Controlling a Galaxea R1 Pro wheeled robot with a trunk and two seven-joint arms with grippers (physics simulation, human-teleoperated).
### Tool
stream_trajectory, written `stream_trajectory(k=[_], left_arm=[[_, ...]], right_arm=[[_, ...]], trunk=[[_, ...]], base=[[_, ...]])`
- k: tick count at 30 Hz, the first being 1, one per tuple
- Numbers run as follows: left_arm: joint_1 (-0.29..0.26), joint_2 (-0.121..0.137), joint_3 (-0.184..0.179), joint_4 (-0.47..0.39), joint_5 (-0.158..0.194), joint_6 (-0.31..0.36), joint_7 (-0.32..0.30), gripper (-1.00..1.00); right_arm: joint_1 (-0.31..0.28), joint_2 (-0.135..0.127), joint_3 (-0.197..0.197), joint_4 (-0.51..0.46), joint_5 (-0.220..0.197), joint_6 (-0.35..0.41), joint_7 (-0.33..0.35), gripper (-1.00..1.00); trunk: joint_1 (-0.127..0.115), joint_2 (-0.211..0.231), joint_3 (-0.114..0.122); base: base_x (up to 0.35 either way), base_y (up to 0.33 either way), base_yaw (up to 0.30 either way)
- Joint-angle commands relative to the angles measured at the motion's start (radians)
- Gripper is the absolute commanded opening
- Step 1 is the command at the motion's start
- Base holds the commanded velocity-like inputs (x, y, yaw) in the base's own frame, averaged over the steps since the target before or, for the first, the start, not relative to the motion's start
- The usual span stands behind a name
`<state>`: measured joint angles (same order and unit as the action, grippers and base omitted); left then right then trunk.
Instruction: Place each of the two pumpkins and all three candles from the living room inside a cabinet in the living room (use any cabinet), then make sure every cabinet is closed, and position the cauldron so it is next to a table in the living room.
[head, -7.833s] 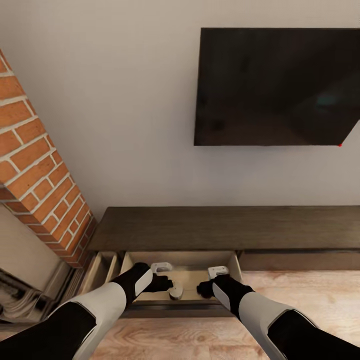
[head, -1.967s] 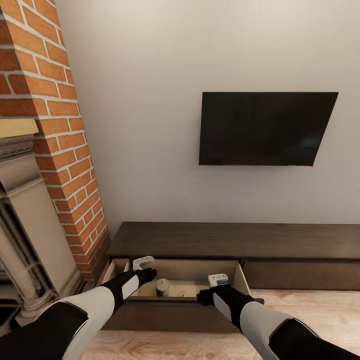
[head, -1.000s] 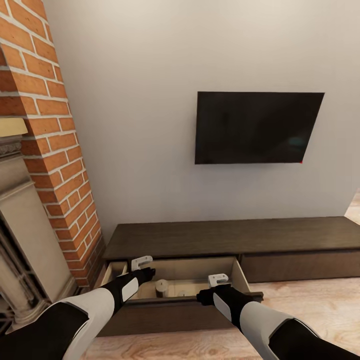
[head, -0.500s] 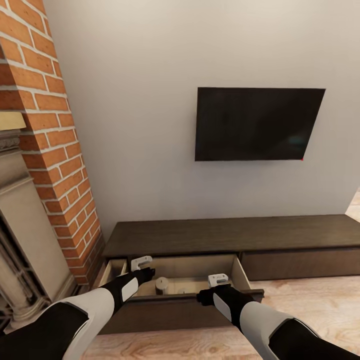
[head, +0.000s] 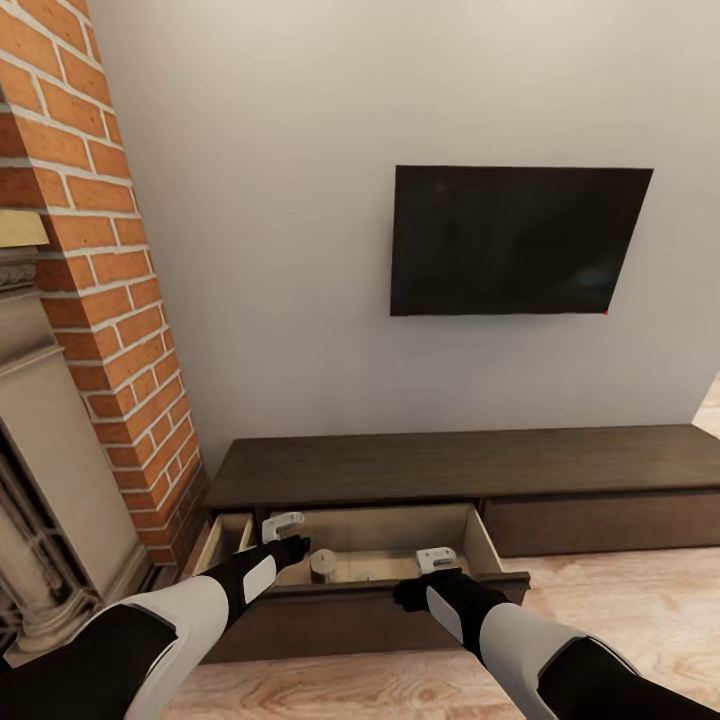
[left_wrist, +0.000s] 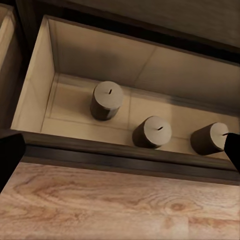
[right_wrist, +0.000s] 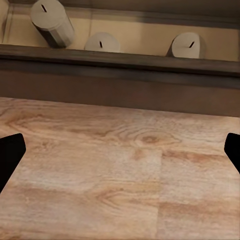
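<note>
1. Cabinet (head: 470, 470) – long, low, dark-brown unit against the white wall, under a wall-mounted TV (head: 515, 240); its left-centre drawer (head: 400, 530) stands pulled out, beige inside showing; a narrow drawer just left of it is also out a bit.
2. Candles – three stubby cream cylinders w/ dark wicks stand upright in the open drawer, seen from the left wrist cam: one (left_wrist: 106, 100) set further back, two (left_wrist: 152, 131) (left_wrist: 209, 138) nearer the drawer front, all apart from each other; head view shows only one clearly (head: 323, 565).
3. Left gripper (head: 283, 524) – over the drawer's left end, empty; fingertips sit at the far edges of the wrist view, so spread wide.
4. Right gripper (head: 436, 559) – just above the drawer's front edge, right of the candle; fingers also spread wide, holding nothing; its cam looks down on wood floor (right_wrist: 120, 170) w/ the drawer front beyond.
5. Brick chimney (head: 90, 250) and fireplace surround at the left of the cabinet.
</note>
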<state>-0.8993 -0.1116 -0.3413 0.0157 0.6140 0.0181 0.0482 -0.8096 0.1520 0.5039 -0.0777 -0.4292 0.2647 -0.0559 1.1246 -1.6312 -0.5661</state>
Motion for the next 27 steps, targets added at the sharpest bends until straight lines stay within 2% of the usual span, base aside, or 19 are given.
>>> stream_trajectory(k=[1,27], left_arm=[[-0.001,0.000,-0.008,0.001,0.007,0.002,0.002,1.00],[-0.001,-0.002,-0.008,0.003,0.007,0.002,0.003,1.00]], right_arm=[[0.000,0.000,0.008,-0.002,-0.010,0.005,-0.005,1.00],[0.000,0.000,0.008,-0.002,-0.012,0.005,-0.004,1.00]], trunk=[[0.004,-0.008,-0.004],[0.104,-0.190,-0.086]], base=[[0.000,0.000,0.000],[0.000,0.000,0.000]])
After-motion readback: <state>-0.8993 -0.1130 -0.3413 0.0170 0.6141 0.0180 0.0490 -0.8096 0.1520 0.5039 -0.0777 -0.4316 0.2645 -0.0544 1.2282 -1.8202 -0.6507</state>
